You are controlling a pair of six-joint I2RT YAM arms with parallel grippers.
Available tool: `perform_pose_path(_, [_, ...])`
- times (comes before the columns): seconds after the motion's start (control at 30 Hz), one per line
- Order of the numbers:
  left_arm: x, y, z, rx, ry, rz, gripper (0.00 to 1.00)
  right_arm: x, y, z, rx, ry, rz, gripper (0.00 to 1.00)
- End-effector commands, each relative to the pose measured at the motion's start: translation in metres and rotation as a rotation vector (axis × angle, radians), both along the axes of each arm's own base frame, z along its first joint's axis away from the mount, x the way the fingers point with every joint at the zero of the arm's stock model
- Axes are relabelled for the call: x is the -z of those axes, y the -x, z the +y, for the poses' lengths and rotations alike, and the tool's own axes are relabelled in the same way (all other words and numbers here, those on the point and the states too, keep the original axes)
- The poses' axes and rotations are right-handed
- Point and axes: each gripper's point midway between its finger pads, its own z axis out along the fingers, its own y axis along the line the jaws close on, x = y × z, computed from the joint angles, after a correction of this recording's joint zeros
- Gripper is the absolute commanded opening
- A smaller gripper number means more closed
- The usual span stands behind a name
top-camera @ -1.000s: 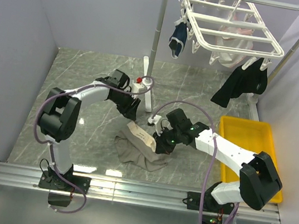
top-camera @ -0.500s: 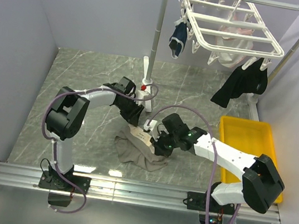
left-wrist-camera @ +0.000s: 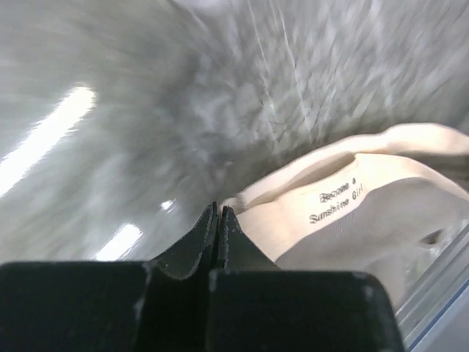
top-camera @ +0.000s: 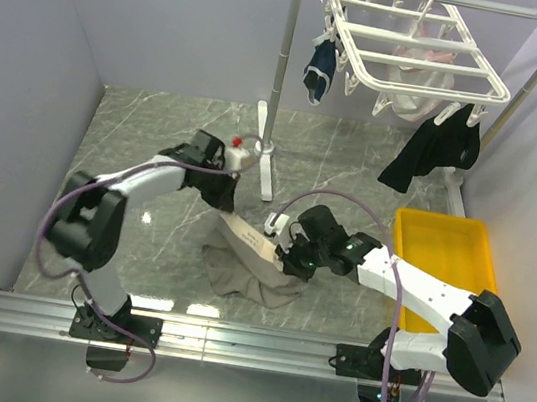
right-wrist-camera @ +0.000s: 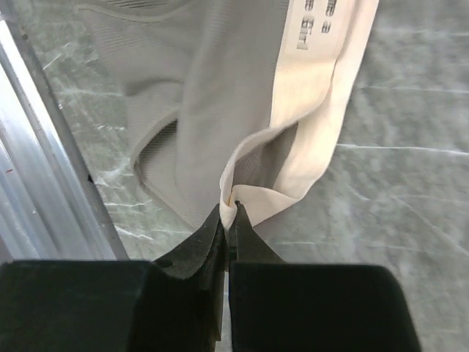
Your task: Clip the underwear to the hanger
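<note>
The taupe underwear [top-camera: 242,276] with its beige waistband lies on the marble floor between my two grippers. My left gripper [top-camera: 223,197] is shut, its tips pinching the near end of the waistband [left-wrist-camera: 344,209] in the left wrist view. My right gripper [top-camera: 290,262] is shut on a fold of the waistband [right-wrist-camera: 256,192], with the grey fabric [right-wrist-camera: 212,88] spread beyond it. The white hanger [top-camera: 421,57] hangs high at the back right from a pole, well away from both grippers.
Navy briefs [top-camera: 320,70], a pink garment [top-camera: 420,82] and a black garment [top-camera: 433,150] hang from the rack. The grey pole stand [top-camera: 279,91] rises just behind the left gripper. A yellow tray [top-camera: 449,279] lies at the right. Grey walls close in both sides.
My left gripper closed on the waistband's end and began pulling it left. My right gripper stayed shut on the other end.
</note>
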Motion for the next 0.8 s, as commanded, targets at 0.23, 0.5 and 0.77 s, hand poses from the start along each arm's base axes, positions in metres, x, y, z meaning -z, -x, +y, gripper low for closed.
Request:
perform_pose_path(0.23, [-0.186, -0.039, 0.043, -0.242, 0.141, -0.536, 0.00, -0.103, -0.090, -0.019, 0.208, -0.154, -0.226, 0.00])
perform_pose_path(0.5, [-0.219, 0.000, 0.057, -0.252, 0.176, -0.604, 0.00, -0.127, -0.058, -0.013, 0.085, -0.222, -0.160, 0.00])
perform_pose_path(0.77, [-0.227, 0.055, 0.082, -0.251, 0.120, -0.583, 0.00, -0.127, 0.015, 0.000, -0.168, -0.342, 0.059, 0.00])
